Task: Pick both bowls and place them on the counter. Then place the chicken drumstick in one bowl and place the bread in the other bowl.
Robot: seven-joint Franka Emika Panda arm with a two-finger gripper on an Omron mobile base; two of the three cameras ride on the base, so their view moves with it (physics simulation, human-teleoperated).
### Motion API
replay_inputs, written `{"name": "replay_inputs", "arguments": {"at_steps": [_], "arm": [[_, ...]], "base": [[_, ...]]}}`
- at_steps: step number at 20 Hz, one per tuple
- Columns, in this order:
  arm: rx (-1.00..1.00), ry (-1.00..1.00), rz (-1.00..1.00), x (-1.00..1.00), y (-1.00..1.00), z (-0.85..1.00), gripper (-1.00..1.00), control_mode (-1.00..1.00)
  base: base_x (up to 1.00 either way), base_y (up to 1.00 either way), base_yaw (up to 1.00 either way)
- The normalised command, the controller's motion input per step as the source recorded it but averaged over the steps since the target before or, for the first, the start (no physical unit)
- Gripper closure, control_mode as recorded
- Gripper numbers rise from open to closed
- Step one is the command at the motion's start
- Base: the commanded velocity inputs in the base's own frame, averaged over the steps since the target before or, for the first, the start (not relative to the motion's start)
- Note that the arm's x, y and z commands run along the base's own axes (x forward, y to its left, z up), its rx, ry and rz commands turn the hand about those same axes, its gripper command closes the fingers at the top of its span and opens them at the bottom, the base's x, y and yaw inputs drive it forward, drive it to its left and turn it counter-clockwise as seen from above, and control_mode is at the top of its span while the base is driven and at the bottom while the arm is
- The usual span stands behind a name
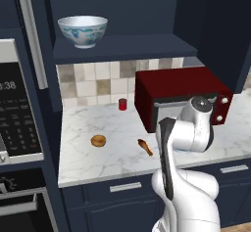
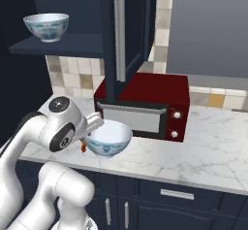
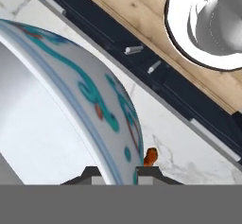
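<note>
One bowl (image 2: 108, 138) was clamped at its rim by the fingers (image 3: 118, 173) over the table (image 2: 203, 146); the second bowl (image 1: 83, 30) sat on the shelf (image 1: 122, 47); drumstick (image 1: 144, 147) and bread (image 1: 98, 140) lay unbowled.

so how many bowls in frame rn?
2. One bowl sits on the dark shelf above the counter. The other bowl is pinched by its rim in the claw, low over the counter in front of the red microwave. None looks hidden.
</note>
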Motion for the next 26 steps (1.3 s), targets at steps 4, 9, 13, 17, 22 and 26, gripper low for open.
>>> {"name": "replay_inputs", "arguments": {"at_steps": [4,9,13,17,22,26], "arm": [[0.03,-0.13,-0.24,0.07,0.03,-0.45,1.00,-1.00],[0.03,-0.07,-0.25,0.10,0.11,-0.50,1.00,-1.00],[0.02,-0.11,-0.22,0.18,0.05,-0.54,1.00,-1.00],[0.00,-0.17,-0.24,0.15,0.04,-0.45,1.00,-1.00],[0.00,-0.03,-0.27,0.08,0.08,-0.57,1.00,-1.00],[0.02,-0.01,-0.26,0.15,0.05,-0.66,1.00,-1.00]], "base": [[0.00,0.00,0.00],[0.00,0.00,0.00],[0.00,0.00,0.00],[0.00,0.00,0.00],[0.00,0.00,0.00],[0.00,0.00,0.00]]}}
